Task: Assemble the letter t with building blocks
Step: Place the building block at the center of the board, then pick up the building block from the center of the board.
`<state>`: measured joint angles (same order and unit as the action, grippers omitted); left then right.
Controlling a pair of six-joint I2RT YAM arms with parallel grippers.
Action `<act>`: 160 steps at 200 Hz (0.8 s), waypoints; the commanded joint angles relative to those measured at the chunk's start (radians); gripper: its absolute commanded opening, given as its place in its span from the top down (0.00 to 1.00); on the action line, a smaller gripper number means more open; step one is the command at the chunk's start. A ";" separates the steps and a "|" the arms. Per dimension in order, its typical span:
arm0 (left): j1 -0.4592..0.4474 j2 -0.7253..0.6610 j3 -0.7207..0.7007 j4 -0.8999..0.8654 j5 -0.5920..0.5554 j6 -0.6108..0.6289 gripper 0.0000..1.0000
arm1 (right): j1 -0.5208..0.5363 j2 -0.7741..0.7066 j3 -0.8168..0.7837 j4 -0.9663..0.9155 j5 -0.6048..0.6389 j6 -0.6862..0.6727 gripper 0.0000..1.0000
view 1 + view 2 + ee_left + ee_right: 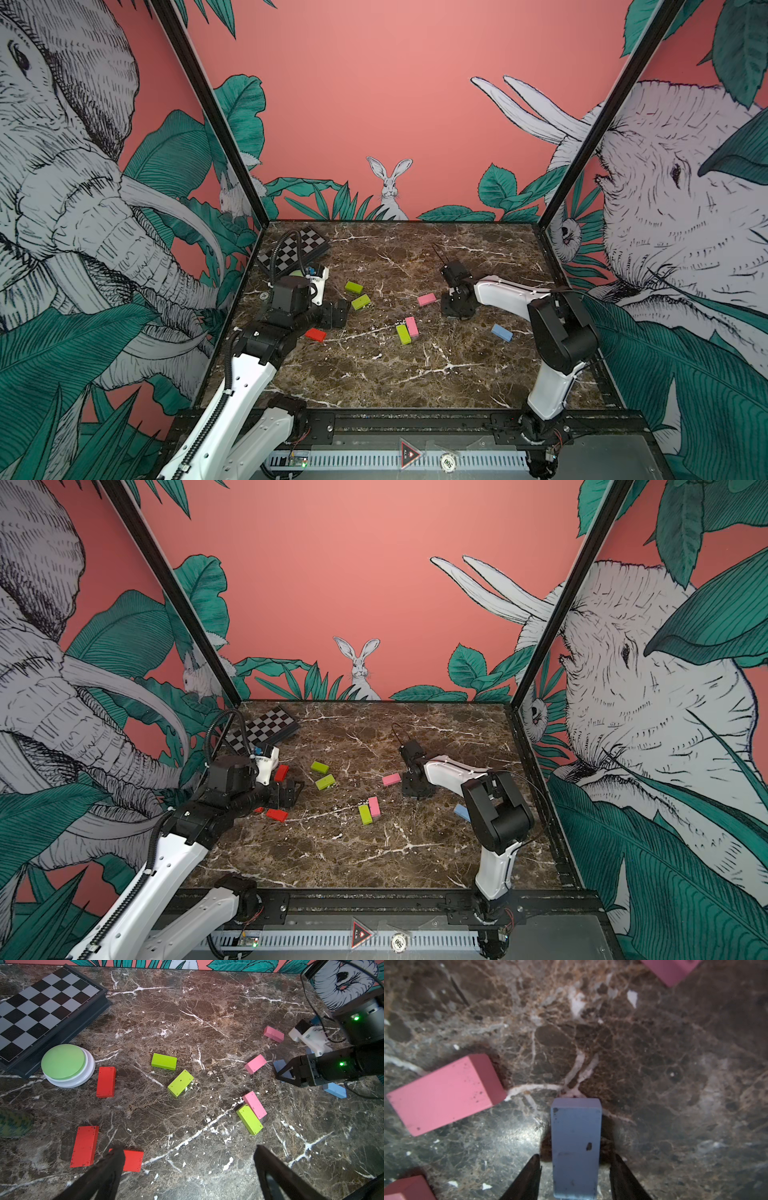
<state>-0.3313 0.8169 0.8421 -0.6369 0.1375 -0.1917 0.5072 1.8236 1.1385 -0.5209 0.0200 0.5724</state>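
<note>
The right gripper (pixel 576 1157), in the right wrist view, has its jaws apart on either side of a light blue block (pixel 576 1136) that lies flat on the marble table (pixel 664 1053). A gap shows at each side, so nothing is pinched. A pink block (pixel 446 1093) lies near it.

In the left wrist view the left gripper (pixel 189 1151) is spread wide and empty, one finger covering the corner of a red block (pixel 134 1160). There the building blocks (pixel 254 1104) lie scattered out from the chequered board (pixel 41 1012). Red ones are nearest the board, lime green blocks (pixel 164 1061) are farther off, and pink and blue ones are farthest from it, by the right gripper (pixel 285 1073).

In both top views the right gripper (pixel 455 311) points down at the table, well apart from the board. The left gripper (pixel 291 793) hangs nearer the board, just beside two lime green blocks.
</note>
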 commanded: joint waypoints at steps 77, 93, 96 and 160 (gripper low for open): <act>-0.004 -0.003 -0.006 -0.004 0.021 -0.006 0.01 | -0.013 -0.312 -0.052 -0.113 0.124 -0.161 0.13; -0.004 -0.003 -0.005 -0.009 0.029 -0.005 0.01 | -0.040 -0.371 -0.083 -0.137 0.139 -0.190 0.08; -0.003 -0.003 -0.003 -0.010 0.031 -0.005 0.01 | -0.052 -0.385 -0.093 -0.142 0.138 -0.197 0.07; -0.008 -0.030 -0.028 0.049 0.206 -0.014 0.01 | -0.258 -0.504 -0.261 -0.091 -0.005 -0.187 0.02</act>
<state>-0.3313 0.8101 0.8337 -0.6216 0.2325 -0.1928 0.2832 1.3403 0.9146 -0.6205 0.0689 0.3882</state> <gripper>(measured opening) 0.991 0.978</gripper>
